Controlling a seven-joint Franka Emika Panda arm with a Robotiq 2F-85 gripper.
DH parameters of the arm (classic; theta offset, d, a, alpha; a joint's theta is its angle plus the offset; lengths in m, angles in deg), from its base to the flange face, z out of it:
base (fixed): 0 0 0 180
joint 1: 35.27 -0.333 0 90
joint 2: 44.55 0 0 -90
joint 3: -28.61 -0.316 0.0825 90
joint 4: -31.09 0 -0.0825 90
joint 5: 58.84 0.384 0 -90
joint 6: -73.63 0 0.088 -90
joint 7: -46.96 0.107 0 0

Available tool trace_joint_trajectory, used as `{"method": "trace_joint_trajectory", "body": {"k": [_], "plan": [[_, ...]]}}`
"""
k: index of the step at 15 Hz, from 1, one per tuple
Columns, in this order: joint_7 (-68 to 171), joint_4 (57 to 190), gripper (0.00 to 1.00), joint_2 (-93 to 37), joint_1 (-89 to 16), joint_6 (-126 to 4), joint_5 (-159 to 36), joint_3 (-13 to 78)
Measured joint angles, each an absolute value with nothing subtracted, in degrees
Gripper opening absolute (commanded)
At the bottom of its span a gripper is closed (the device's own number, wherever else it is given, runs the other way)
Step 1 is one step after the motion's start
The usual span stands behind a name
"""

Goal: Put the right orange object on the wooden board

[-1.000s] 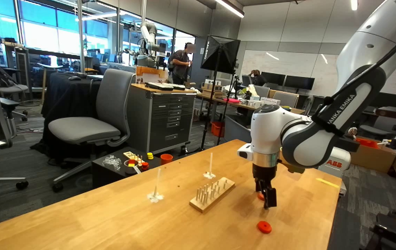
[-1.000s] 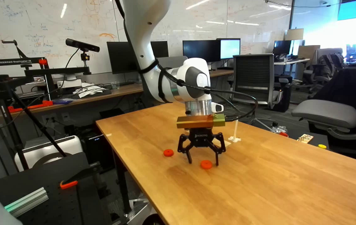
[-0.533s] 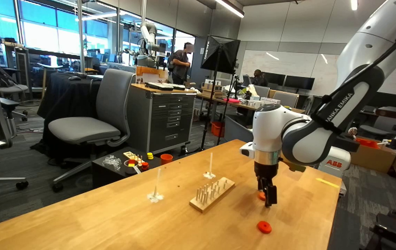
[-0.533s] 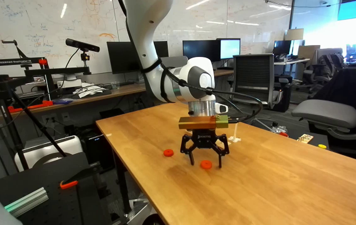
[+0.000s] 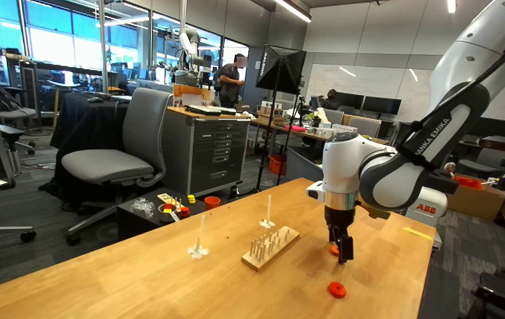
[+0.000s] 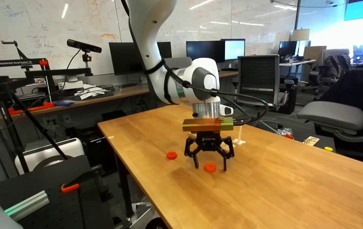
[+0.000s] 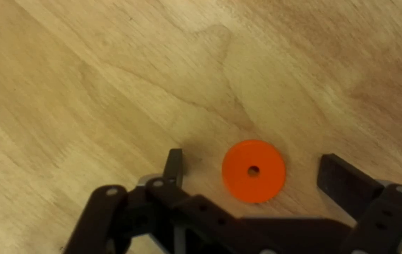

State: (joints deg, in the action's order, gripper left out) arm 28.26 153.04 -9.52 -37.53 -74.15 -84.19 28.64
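Though small, vivid orange disc [image 7: 253, 185]

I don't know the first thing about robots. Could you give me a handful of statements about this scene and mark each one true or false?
1. The gripper is open, with an orange disc between its fingers. True.
2. That disc is solid all the way across. False: it has a round hole in its middle.
3. The wooden board has thin pegs rising from it. True.
4. The second disc sits on that board. False: the second disc lies on the table, apart from the board.
5. The two white rods lie flat. False: the white rods stand up from the table.
6. In an exterior view, a grey chair stands beyond the table. True.
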Motion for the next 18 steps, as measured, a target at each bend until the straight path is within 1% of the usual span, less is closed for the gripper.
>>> {"method": "trace_joint_trajectory", "body": {"k": [4,7,8,9,11,13,14,18], "plan": [[27.81,152.95,1.0,-9.5,-37.73,-72.97,-84.27,28.52],[25.42,152.47,1.0,-9.52,-37.3,-69.39,-83.82,27.53],[24.52,152.18,0.96,-9.52,-37.08,-68.07,-83.45,27.14],[23.65,151.88,0.72,-9.52,-36.92,-66.9,-83.02,26.83],[22.38,151.29,0.71,-9.51,-36.68,-65.26,-82.51,26.34],[21.54,151.01,0.54,-9.58,-36.49,-64.99,-82.46,26.1],[21.22,150.86,0.45,-9.76,-36.39,-64.99,-82.46,26.1],[20.87,150.62,0.16,-10.23,-36.26,-65.05,-82.46,26.09]]}}
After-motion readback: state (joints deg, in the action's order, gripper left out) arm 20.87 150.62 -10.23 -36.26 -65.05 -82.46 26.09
